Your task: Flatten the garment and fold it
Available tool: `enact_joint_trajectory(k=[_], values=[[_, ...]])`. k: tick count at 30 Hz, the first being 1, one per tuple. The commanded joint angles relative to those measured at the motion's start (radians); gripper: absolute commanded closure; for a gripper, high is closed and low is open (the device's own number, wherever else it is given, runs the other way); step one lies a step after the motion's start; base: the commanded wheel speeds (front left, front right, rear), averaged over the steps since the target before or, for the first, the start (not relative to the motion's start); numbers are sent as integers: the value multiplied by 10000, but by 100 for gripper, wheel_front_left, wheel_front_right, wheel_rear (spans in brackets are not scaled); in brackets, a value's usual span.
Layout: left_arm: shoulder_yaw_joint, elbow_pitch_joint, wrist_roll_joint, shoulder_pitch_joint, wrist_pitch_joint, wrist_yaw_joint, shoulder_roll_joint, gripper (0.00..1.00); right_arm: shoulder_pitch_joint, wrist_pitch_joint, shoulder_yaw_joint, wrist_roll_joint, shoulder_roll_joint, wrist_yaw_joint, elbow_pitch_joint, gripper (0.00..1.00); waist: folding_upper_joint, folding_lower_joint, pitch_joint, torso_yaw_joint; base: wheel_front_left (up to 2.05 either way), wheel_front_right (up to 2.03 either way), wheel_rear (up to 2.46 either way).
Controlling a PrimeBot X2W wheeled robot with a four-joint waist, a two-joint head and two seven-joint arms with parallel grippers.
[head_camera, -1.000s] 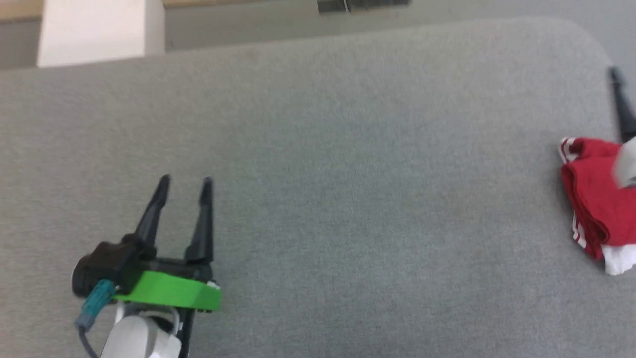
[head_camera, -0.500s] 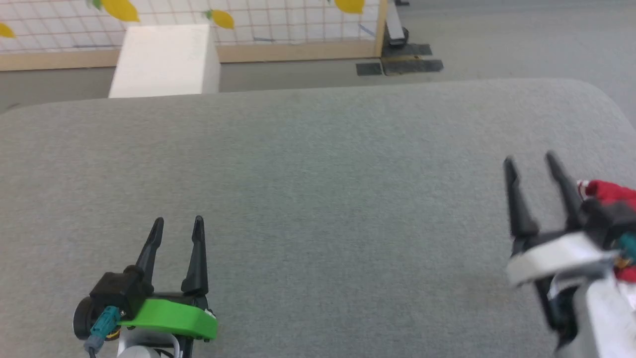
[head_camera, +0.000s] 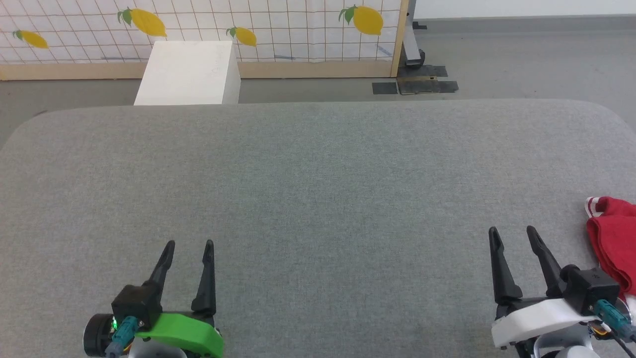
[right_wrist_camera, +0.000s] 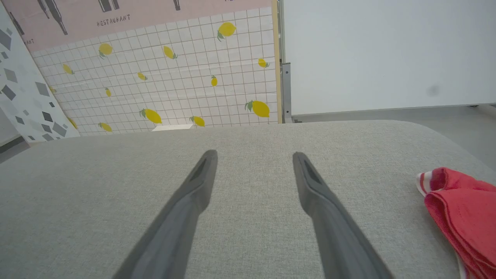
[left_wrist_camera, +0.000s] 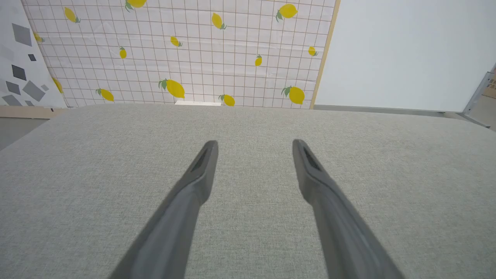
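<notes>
On the tabletop (head_camera: 318, 174), far right, the garment (head_camera: 613, 243) lies folded.
The left gripper (head_camera: 190, 242) and right gripper (head_camera: 512, 228): fingers parted, holding nothing.

Bright, even, diffuse light covers the grey table (head_camera: 318, 174). Shadows on it are faint and soft-edged, so the direction of the light cannot be told. The head view is sharp, and the cloth weave is legible across it. In both wrist views the wide lens bows the table's far edge and tilts the lemon screen (left_wrist_camera: 193, 58). The fingers (left_wrist_camera: 193, 186) of the left gripper (left_wrist_camera: 254, 142) and the right gripper (right_wrist_camera: 254, 154) go soft toward the bottom edge. The garment (right_wrist_camera: 457, 205) shows a crisp, saturated red.
</notes>
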Motion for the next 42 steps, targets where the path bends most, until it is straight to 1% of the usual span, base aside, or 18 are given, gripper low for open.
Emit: enact_joint_trajectory(k=[1,24,25,42], values=[[21,66,101,121,-38,-27,-49,0,40,-86,27,116,23,-15,46,0,0,1,-12,1,0,0,0],[165,40,324,118,-38,-8,-124,0,-149,-211,192,323,27,-15,297,0,0,1,-87,11,0,0,0],[178,32,299,119,-38,-8,-126,100,-149,-212,190,330,27,-15,294,100,0,1,-87,9,0,0,0],[132,-51,427,-18,272,130,-87,100,-30,143,197,95,3,-2,98,100,0,1,-129,24,0,0,0]])
